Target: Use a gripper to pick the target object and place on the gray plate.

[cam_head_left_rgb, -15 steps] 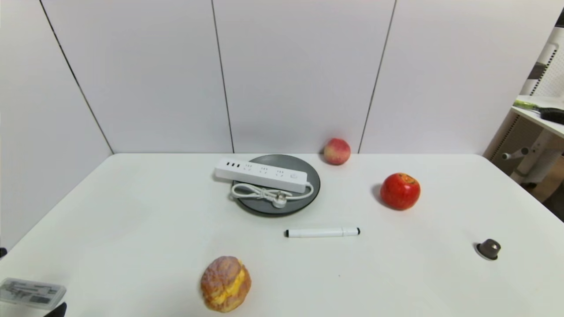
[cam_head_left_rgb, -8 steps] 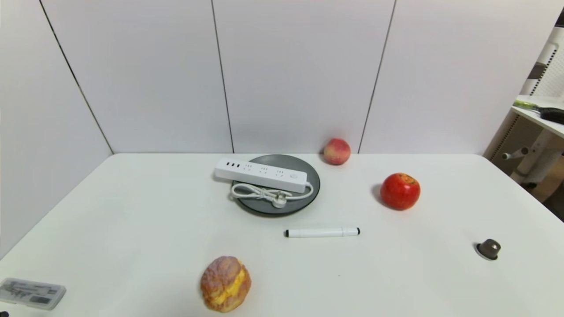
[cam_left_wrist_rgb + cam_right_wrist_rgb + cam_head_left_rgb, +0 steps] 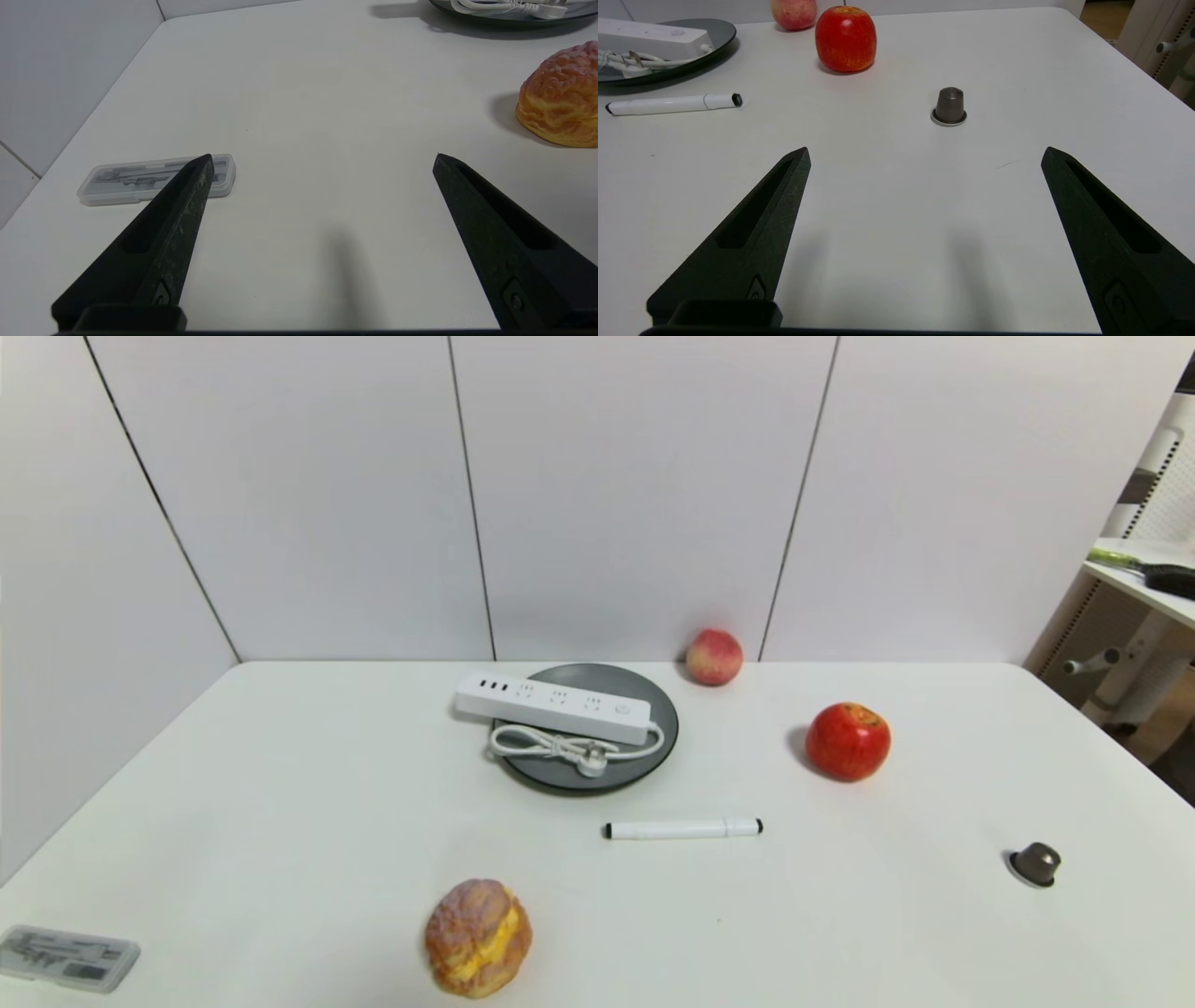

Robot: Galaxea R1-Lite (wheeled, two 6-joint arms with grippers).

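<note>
1. The left gripper (image 3: 322, 156) shows only in its own wrist view; its two black fingers (image 3: 187, 196) are spread wide with nothing between them, over bare table (image 3: 299, 93) near the robot's front-left corner.
2. Just past the left finger lies a clear plastic case (image 3: 140, 179), flat on the table; the head view places it at the near left edge (image 3: 67, 957).
3. Off to the other side of that gripper sits a bun (image 3: 560, 98), golden-brown with a yellow filling, standing at the near middle of the table in the head view (image 3: 478, 938).
4. The right gripper (image 3: 924, 151) is likewise released: its fingers (image 3: 775, 205) are wide apart and hold nothing, above bare table on the near right side.
5. Ahead of it, between the fingers' lines, a small brown capsule (image 3: 949, 106) stands upright on its rim, apart from everything else.
6. Farther out are a red apple (image 3: 845, 38) and, beyond it at the wall, a peach (image 3: 794, 11); the two are near each other but not touching.
7. A marker (image 3: 672, 104) lies flat between the plate and the table's near edge, close to the plate but clear of it.
8. The strip (image 3: 553, 707) lies on the plate (image 3: 653, 747) at the far middle of the table; its left end overhangs the rim, and its coiled cord (image 3: 560, 747) and plug rest on the plate's near half.
</note>
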